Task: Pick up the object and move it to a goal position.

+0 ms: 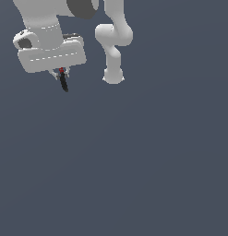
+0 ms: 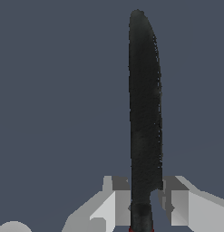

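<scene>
The object (image 1: 63, 82) is a thin knife-like stick with a red end and a longer black pointed part. In the exterior view it hangs below my gripper (image 1: 61, 72) at the upper left, red end between the fingertips, black part pointing down. My gripper is shut on it. In the wrist view the black blade (image 2: 144, 113) fills the middle, running away from the camera, with my gripper (image 2: 143, 204) closed on its base and one grey finger (image 2: 115, 204) on each side. A trace of red shows at the frame's edge.
The arm's white base and links (image 1: 113, 46) stand at the top middle of the exterior view. A plain dark grey-blue floor (image 1: 134, 161) spreads below. No goal marker shows.
</scene>
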